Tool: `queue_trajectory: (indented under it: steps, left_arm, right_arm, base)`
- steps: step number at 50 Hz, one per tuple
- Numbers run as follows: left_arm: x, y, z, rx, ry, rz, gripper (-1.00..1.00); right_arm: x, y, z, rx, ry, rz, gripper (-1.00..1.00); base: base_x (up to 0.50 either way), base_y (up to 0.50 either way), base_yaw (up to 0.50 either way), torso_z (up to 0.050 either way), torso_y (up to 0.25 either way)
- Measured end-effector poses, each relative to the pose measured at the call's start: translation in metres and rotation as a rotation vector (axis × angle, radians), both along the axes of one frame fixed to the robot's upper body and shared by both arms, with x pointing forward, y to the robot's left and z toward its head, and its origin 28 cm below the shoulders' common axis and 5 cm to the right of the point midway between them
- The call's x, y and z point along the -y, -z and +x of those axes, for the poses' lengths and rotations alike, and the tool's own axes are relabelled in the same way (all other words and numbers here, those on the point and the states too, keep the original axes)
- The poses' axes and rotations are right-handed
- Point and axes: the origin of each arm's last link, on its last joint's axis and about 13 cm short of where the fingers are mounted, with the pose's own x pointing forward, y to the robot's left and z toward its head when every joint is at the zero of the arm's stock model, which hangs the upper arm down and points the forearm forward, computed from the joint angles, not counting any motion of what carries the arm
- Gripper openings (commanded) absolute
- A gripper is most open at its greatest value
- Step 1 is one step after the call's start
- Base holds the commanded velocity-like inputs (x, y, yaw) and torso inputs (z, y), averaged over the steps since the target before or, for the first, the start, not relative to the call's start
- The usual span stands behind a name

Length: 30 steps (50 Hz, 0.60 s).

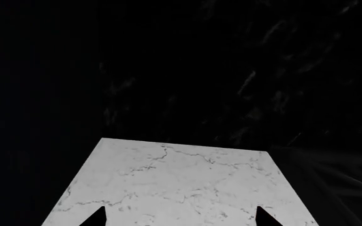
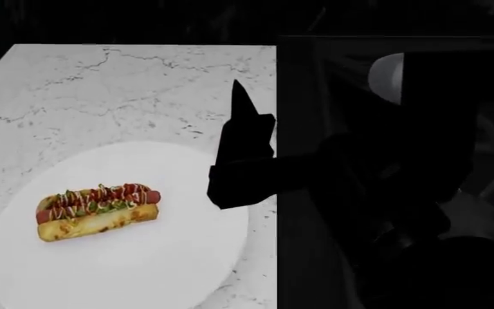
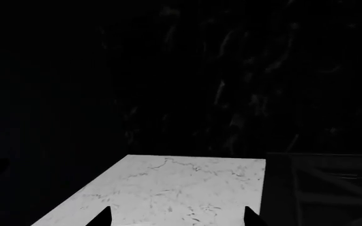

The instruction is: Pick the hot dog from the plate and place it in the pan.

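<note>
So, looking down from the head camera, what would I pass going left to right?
Sauce-topped hot dog in a tan bun on the big round white plate → black robot pincer over the white marble counter → dark stove area.

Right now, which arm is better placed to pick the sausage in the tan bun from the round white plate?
Probably the right. Its black hand hangs at the rim of the round white plate holding the sauce-topped hot dog in its tan bun. The left hand shows nowhere near it.
</note>
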Motion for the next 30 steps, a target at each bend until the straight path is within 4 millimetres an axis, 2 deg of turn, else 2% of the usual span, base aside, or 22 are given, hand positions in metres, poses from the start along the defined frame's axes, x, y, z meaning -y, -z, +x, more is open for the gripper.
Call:
queue_trajectory:
  steps: [11,30]
  left_arm:
    - [0.0002,0.0011,0.0003,-0.004,0.001,0.001,1.00]
    - [0.0030,-0.0006,0.0032,-0.069,0.106,0.063,1.00]
  right_arm:
    - [0.0003,0.0010,-0.0003,-0.001,-0.002,0.000,1.00]
    - [0.0012,0.0017,-0.0013,-0.001,0.002,0.000,1.00]
  base:
    - [0.21,0.14,0.00,0.000,0.000]
    - [0.00,0.00,0.00,0.000,0.001]
